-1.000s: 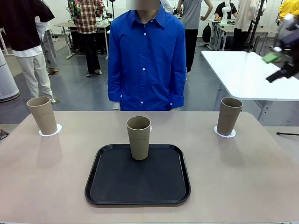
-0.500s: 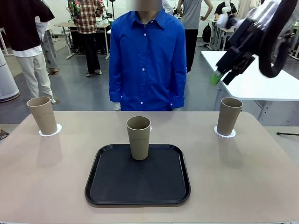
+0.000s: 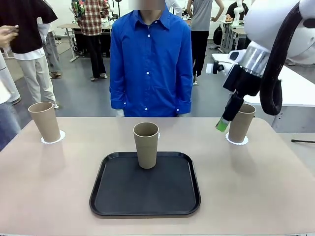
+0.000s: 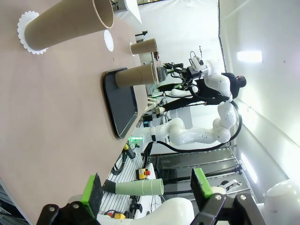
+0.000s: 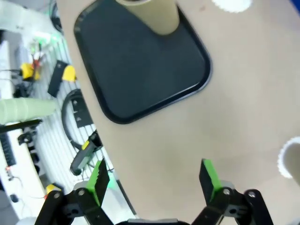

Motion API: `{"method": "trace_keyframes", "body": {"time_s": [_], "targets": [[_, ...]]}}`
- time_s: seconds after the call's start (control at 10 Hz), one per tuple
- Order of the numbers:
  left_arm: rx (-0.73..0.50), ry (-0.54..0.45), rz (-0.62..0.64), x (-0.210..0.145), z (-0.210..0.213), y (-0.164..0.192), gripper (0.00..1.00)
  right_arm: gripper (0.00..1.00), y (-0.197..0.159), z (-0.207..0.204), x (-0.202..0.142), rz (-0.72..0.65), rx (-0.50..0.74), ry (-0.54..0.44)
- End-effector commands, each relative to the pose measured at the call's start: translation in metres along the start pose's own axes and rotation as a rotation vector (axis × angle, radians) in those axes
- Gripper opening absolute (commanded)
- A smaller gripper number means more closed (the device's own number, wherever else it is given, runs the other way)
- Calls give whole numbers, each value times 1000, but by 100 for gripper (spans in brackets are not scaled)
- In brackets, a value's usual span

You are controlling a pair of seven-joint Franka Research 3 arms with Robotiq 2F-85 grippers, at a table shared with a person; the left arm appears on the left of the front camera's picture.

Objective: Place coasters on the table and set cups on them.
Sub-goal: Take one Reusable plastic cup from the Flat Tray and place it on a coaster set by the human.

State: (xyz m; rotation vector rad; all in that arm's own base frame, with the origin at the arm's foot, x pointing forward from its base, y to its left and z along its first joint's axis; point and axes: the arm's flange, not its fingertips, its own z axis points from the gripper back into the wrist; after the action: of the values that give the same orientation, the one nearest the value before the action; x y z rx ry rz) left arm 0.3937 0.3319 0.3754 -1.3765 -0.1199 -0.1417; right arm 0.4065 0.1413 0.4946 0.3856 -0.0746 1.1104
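Cups, front view: unmoved; left cup point(image 3: 44, 121) and right cup point(image 3: 241, 123) on coasters point(image 3: 53, 138), middle cup point(image 3: 146, 145) on tray point(image 3: 145, 191).
Front view, arm: right gripper point(image 3: 223, 123) descended beside right cup.
Left wrist view: left gripper point(image 4: 146, 187) spread, empty.
Right wrist view: right gripper point(image 5: 153, 178) spread, empty, above table point(image 5: 225, 108).

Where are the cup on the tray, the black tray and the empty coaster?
cup on the tray point(image 3: 146, 147), front view, side wall.
black tray point(image 3: 123, 194), front view, bare floor.
empty coaster point(image 4: 108, 41), left wrist view, centre.
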Motion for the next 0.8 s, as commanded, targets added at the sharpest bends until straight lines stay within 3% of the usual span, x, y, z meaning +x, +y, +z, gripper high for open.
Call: {"method": "trace_keyframes", "body": {"time_s": [0.0,0.7], "targets": [[1,-5,-1,-2,0,-2,100,100,0,-10,-7,34,38,20],[1,-5,-1,-2,0,-2,100,100,0,0,0,0,0,0]]}}
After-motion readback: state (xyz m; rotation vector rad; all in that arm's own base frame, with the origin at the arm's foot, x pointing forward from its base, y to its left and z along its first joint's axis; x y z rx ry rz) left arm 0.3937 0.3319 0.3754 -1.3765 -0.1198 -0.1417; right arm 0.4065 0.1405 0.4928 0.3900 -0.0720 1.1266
